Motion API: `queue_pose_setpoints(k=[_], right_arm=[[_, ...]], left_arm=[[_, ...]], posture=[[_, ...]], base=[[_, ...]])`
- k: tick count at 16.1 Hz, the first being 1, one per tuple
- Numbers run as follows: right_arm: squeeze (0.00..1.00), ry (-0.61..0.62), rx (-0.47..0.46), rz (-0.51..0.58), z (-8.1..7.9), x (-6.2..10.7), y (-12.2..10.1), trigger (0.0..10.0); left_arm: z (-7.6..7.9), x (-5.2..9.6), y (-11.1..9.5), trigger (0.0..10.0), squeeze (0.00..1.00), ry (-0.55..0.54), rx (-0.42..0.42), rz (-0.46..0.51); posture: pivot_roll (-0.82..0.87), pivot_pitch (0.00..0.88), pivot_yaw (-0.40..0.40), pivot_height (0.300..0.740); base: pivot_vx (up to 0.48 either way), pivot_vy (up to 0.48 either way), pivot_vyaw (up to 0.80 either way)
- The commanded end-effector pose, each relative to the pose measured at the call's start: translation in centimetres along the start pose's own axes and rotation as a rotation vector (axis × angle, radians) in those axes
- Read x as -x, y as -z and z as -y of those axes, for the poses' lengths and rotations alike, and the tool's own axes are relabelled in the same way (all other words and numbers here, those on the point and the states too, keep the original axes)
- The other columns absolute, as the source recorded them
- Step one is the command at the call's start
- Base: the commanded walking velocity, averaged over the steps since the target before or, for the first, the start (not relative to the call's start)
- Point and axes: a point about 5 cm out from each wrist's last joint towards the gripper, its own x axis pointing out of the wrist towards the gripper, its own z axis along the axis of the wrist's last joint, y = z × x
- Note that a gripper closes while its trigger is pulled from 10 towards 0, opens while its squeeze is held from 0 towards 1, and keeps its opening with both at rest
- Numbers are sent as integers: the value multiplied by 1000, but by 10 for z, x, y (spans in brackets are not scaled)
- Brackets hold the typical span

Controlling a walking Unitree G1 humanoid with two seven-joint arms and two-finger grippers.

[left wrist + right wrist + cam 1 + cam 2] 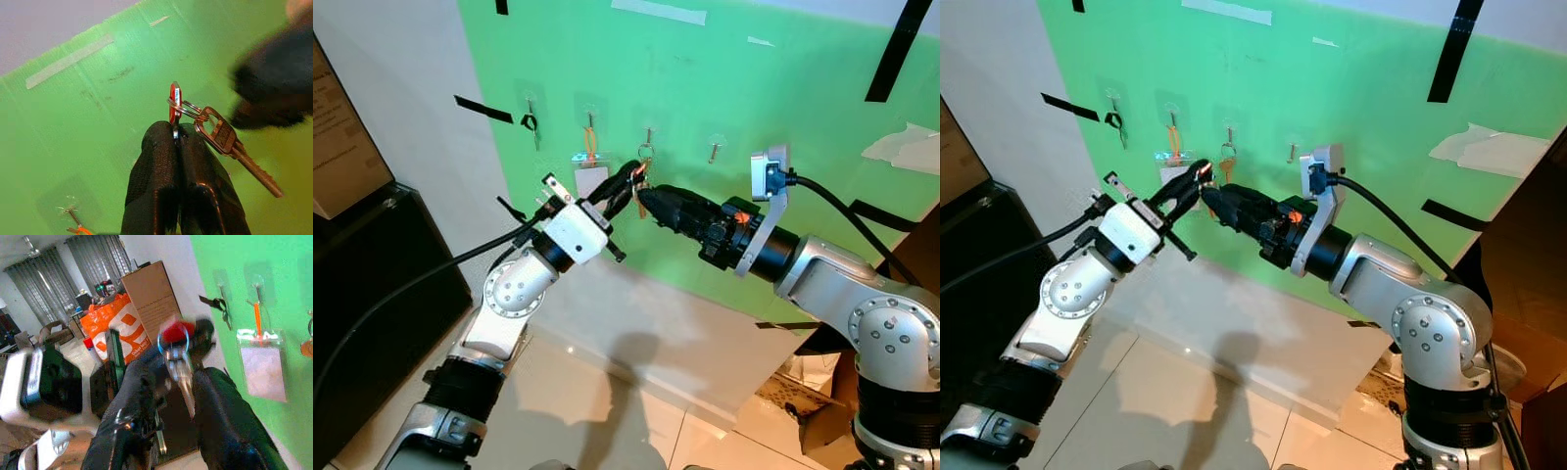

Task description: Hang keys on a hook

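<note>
Pinching the keys (215,142) by their red tab (174,103), my left gripper (177,139) has its two black fingers pressed together on it, with the ring and a silver key sticking out to one side of the tips. I see that bunch held up in front of the green board (754,88), just below the third hook (648,135) in a row of four; that hook already carries a ring of its own. My right gripper (644,200) reaches in from the other side, its tips right at the left one's, and in its wrist view the red tab and key sit between its fingers; I cannot tell whether they are closed on anything. On the first hook (530,104) hangs something small and dark, on the second an orange strap (590,140) with a clear badge (590,178). Black tape strips (481,110) mark the board. A dark cabinet (382,294) stands to my left, a cardboard box (818,387) low on my right.
</note>
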Motion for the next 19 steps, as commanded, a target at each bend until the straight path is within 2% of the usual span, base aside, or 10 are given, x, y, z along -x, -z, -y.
queue_pose_setpoints(k=[1, 7, 8, 9, 11, 12, 13, 14, 17, 19], right_arm=[[1000, 22, 10, 3, 0, 7, 0, 10000], [1000, 162, 95, -52, 6, 24, 16, 10000], [1000, 179, 108, -54, 6, 25, 17, 10000], [1000, 225, 134, -49, 7, 27, 21, 10000], [1000, 256, 148, -53, 8, 29, 24, 10000], [1000, 276, 156, -63, 8, 32, 27, 10000], [1000, 294, 167, -84, 9, 35, 31, 10000], [1000, 315, 190, -126, 11, 39, 37, 10000], [1000, 342, 215, -240, 14, 47, 56, 10000], [1000, 353, 224, -263, 15, 47, 61, 10000]], left_arm=[[-4, -6, 5, 0, 0, -18, 5, -36], [1, -25, 20, 0, 0, 7, 15, -148], [0, -29, 20, 0, 0, 8, 12, -146], [4, -43, 10, 0, 0, 54, 40, -91], [23, -37, 14, 0, 0, 229, 50, -134], [40, -13, 39, 0, 0, 407, 0, -309], [46, 11, 55, 0, 0, 503, -27, -439], [41, 24, 60, 0, 0, 490, -15, -503], [22, 25, 58, 0, 0, 367, 60, -525], [20, 14, 40, 0, 0, 285, 269, -386]], posture=[[-140, 0, -11, 740], [-156, 0, 14, 740], [-157, 0, 18, 740], [-163, 0, 28, 740], [-165, 0, 36, 740], [-170, 0, 41, 740], [-174, 0, 45, 740], [-167, 0, 41, 740], [-148, 0, 23, 740], [-147, 0, 22, 740]], base=[[0, 0, 0], [0, 0, 0], [0, 0, 0], [0, 0, 0], [0, 0, 0], [0, 0, 0], [0, 0, 0], [0, 0, 0], [0, 0, 0], [0, 0, 0]])
